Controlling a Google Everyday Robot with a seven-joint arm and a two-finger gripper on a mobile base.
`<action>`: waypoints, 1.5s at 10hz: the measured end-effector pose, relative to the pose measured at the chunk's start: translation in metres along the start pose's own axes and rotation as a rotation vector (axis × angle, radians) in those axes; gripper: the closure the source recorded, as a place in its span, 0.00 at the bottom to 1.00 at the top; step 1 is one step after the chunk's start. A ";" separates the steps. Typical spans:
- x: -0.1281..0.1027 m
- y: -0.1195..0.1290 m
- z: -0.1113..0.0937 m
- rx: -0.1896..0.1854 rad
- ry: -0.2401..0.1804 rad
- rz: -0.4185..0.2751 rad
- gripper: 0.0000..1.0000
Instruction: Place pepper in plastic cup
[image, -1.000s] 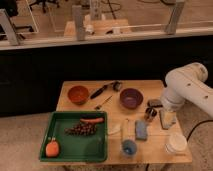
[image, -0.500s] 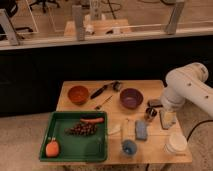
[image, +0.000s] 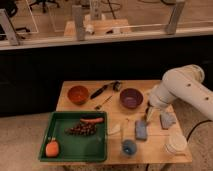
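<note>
The pepper (image: 92, 120), slender and red-orange, lies in the green tray (image: 60, 150) at the table's front left, just behind a dark grape cluster (image: 81, 130). The small blue plastic cup (image: 129, 147) stands near the table's front edge, right of the tray. My gripper (image: 150, 115) hangs from the white arm (image: 180, 90) over the right side of the table, right of the purple bowl (image: 131, 98) and well away from the pepper. It is open and holds nothing.
An orange fruit (image: 52, 148) sits in the tray's front corner. An orange bowl (image: 77, 93), a black brush (image: 105, 90) and a small utensil (image: 103, 103) lie at the back. A blue sponge (image: 141, 129), a grey cloth (image: 167, 119) and a white tub (image: 176, 144) are on the right.
</note>
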 end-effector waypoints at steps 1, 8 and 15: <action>-0.027 0.001 0.003 0.005 -0.015 -0.039 0.20; -0.059 0.007 0.010 0.000 -0.033 -0.078 0.20; -0.156 0.000 0.055 -0.017 -0.171 -0.146 0.20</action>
